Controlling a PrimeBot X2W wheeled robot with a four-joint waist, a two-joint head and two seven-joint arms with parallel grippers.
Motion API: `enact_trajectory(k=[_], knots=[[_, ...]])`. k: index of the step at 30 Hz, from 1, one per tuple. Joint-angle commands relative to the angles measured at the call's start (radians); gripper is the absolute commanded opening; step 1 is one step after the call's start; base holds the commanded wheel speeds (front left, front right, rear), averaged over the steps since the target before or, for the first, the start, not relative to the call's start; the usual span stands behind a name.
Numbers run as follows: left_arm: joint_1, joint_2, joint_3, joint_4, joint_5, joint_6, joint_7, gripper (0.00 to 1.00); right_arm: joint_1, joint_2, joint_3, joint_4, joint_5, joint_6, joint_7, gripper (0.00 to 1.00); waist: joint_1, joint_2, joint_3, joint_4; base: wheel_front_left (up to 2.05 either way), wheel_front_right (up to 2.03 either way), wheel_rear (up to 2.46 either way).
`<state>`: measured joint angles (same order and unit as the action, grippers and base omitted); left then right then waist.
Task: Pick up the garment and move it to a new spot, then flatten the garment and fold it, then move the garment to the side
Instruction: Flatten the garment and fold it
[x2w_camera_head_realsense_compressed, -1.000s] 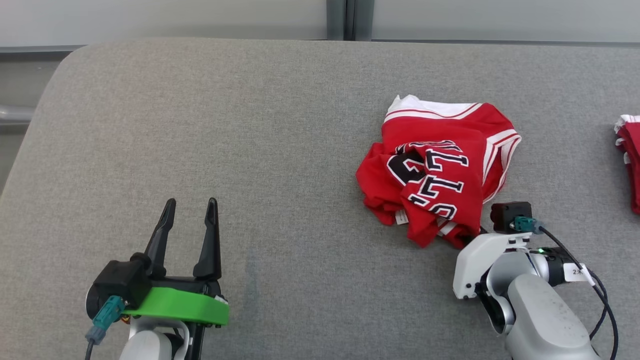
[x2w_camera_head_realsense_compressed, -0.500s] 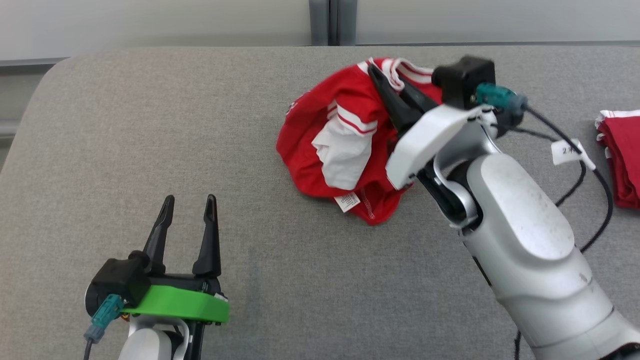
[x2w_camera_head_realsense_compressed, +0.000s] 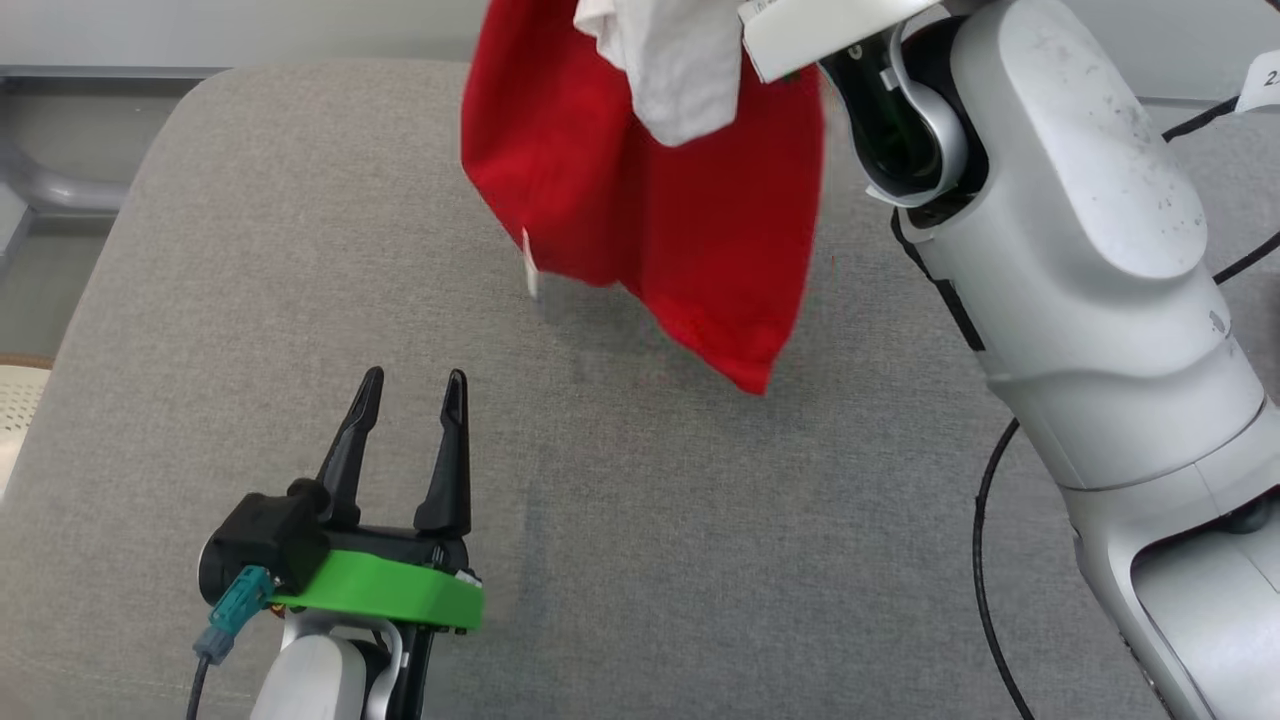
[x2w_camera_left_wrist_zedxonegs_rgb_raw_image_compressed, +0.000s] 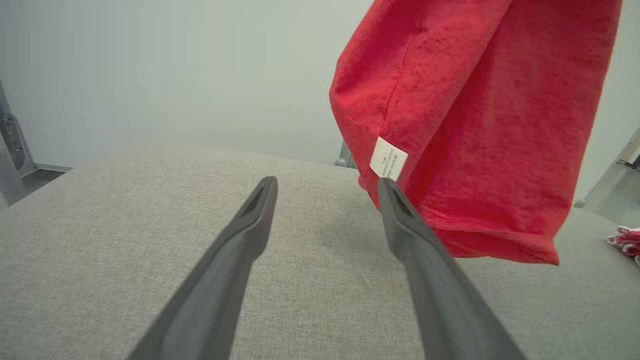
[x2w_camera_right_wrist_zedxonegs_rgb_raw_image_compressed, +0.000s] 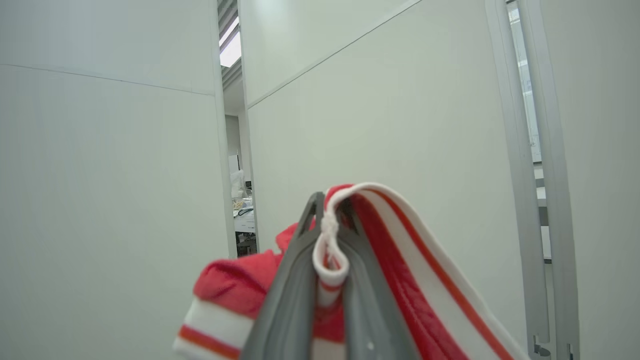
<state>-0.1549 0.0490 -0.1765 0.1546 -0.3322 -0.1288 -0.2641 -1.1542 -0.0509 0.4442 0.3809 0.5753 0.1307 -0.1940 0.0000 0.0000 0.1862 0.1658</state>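
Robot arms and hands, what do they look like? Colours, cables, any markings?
Each hand has two long, tapering dark grey fingers. The left hand has a black base with a bright green bracket and a teal connector. The right hand has the same fingers. The right arm is a glossy pale grey shell, lightly speckled, with a black cable and a white tag.

Garment above the table, right end effector at its top, left end effector nearer, leftward
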Motion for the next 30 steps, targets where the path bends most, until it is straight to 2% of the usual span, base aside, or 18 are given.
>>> enact_trajectory(k=[1, 4, 11, 16, 24, 30], knots=[[-0.004, 0.003, 0.006, -0.005, 0.0, -0.003, 0.0, 1.0, 0.01, -0.012, -0.006, 0.023, -0.005, 0.0, -0.015, 0.0, 0.0, 0.0, 0.004, 0.008, 0.0, 0.0, 0.0], [0.011, 0.002, 0.019, -0.008, 0.005, -0.003, 0.0, 1.0, 0.051, -0.05, -0.035, 0.081, -0.008, -0.001, -0.024, 0.0, 0.0, 0.0, 0.009, -0.006, 0.0, 0.0, 0.0], [0.008, 0.003, 0.02, -0.007, 0.011, -0.003, 0.0, 1.0, 0.228, -0.141, -0.144, 0.306, -0.104, 0.0, 0.003, 0.0, 0.0, 0.0, 0.024, -0.065, 0.0, 0.0, 0.0], [-0.004, 0.003, 0.018, -0.007, 0.019, -0.003, 0.0, 1.0, 0.34, -0.168, -0.225, 0.359, -0.111, 0.0, -0.017, 0.0, 0.0, 0.0, 0.027, -0.097, 0.0, 0.0, 0.0], [0.004, 0.003, 0.025, -0.004, 0.026, -0.003, 0.0, 1.0, 0.502, -0.178, -0.306, 0.269, -0.004, 0.0, 0.038, 0.0, 0.0, 0.0, 0.02, -0.13, 0.0, 0.0, 0.0], [0.003, 0.003, 0.022, 0.001, 0.026, -0.003, 0.0, 1.0, 0.628, -0.204, -0.367, 0.089, 0.05, 0.0, 0.126, 0.0, 0.0, 0.0, 0.008, -0.136, 0.0, 0.0, 0.0]])
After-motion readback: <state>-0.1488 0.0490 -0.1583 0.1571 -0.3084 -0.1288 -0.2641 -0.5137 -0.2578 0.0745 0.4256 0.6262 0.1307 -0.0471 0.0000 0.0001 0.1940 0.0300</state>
